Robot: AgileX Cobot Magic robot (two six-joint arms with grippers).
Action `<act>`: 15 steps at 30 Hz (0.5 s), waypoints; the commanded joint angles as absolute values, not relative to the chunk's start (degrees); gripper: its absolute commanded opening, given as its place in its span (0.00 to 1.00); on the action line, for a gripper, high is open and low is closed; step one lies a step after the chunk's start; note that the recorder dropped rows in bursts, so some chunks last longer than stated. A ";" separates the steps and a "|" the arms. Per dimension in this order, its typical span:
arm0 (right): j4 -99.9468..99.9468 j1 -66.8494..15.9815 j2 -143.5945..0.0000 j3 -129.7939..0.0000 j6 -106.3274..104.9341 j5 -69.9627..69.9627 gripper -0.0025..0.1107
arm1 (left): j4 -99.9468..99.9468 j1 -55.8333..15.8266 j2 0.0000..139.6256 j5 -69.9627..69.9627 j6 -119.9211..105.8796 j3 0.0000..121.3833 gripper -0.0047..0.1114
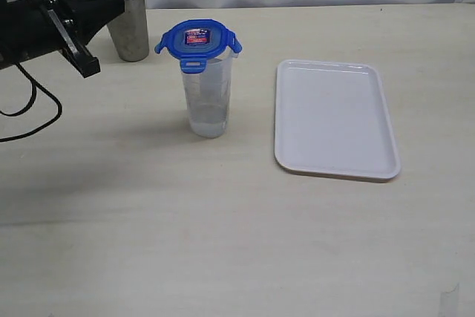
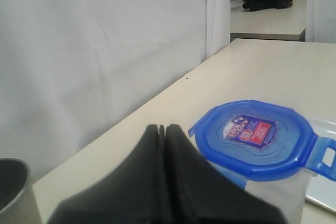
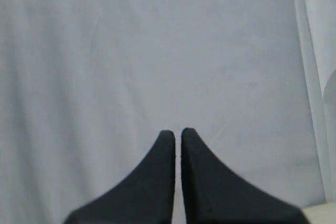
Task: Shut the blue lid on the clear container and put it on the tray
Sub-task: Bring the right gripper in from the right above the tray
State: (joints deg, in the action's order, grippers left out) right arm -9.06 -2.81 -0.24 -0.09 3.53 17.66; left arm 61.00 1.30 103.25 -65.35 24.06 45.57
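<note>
Upright clear container [image 1: 208, 102] with blue lid [image 1: 197, 41] on top, tray [image 1: 334, 120] at its 3 o'clock, apart, left gripper [image 2: 161, 129] at 10 o'clock by metal cup [image 1: 130, 24], jaws pressed together on nothing, right gripper [image 3: 177, 132] likewise closed, empty, facing white curtain [image 3: 157, 51]

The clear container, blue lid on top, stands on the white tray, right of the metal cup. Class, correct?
No. The clear container, blue lid on top, stands on the table beside the white tray, right of the metal cup, as the exterior view shows.
</note>
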 commanded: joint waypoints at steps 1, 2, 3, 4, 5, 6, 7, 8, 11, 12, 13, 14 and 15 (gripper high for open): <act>-8.95 -2.62 0.00 0.00 5.29 23.10 0.06 | 60.97 1.26 108.31 -67.52 26.90 48.17 0.04; -7.95 -2.62 -0.30 -0.40 5.76 22.98 0.06 | 60.97 1.26 109.84 -68.86 27.21 48.96 0.04; -7.37 -2.62 -1.42 -1.14 6.81 22.69 0.06 | 61.07 1.26 111.26 -69.96 27.19 49.49 0.04; -6.79 -2.62 -2.87 -2.01 7.35 22.69 0.06 | 61.07 1.26 112.44 -69.96 27.19 49.98 0.04; -6.62 -2.62 -4.65 -3.02 7.35 22.61 0.06 | 61.07 1.26 113.31 -69.96 27.19 50.46 0.04; -6.62 -2.62 -6.87 -3.92 7.35 22.61 0.06 | 61.27 1.26 113.90 -69.96 27.31 50.96 0.04; -6.62 -2.62 -9.52 -5.16 7.35 22.61 0.06 | 61.87 1.26 114.27 -69.96 27.31 51.22 0.04; -6.62 -2.62 -12.66 -6.51 7.35 22.61 0.06 | 62.60 1.26 114.67 -69.96 27.74 51.65 0.04; -2.45 -2.62 -23.41 -10.66 8.53 23.43 0.06 | 64.71 0.89 115.21 -69.96 29.07 52.45 0.04; 0.72 -2.62 -27.83 -12.36 10.34 23.71 0.06 | 64.82 0.59 115.24 -69.96 29.07 52.43 0.04; 4.59 -2.83 -31.42 -14.19 12.08 23.94 0.06 | 64.82 0.08 115.24 -69.96 29.07 52.43 0.04; 9.50 -2.76 -35.99 -16.19 14.67 23.94 0.06 | 64.82 -0.68 115.24 -69.96 28.96 52.43 0.04; 14.00 -2.76 -40.42 -17.83 18.28 23.94 0.06 | 64.82 -1.18 115.24 -69.96 28.96 52.57 0.04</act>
